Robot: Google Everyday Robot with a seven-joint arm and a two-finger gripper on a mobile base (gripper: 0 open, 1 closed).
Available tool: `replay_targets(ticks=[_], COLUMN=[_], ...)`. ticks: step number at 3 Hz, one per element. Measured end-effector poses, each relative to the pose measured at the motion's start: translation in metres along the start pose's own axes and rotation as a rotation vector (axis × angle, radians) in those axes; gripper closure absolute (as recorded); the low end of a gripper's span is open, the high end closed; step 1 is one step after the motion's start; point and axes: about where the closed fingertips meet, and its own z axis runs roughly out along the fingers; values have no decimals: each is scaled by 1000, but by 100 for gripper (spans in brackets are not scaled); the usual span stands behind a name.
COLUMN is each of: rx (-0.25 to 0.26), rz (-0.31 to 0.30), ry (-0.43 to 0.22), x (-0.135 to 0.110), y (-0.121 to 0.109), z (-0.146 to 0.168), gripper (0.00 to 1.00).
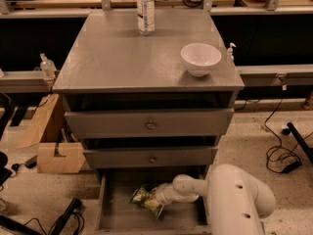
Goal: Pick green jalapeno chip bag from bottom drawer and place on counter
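Cabled workshop floor surrounds the grey desk (122, 58), high above the end effector (158, 197). The bottom drawer (115, 213) stands open, presumably for reach; the chip bag (143, 198) lies inside, its right end between the end effector's fingers. Whether it is clenched, I cannot tell.

The white arm (234, 199) stretches out low, tool (158, 198) at its tip.
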Motion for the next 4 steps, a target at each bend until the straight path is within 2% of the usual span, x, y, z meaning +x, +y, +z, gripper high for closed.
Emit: replay_targets(ticks=[1,2,3,4], rx=[111,272,406,406], rz=[-91,-178,-211,-211], ry=[-24,-41,-74,-74], x=[-42,-107,-177,-177], y=[-12,-29,-23,-23], z=[-51,-119,-179,-179], gripper=[100,100,100,100])
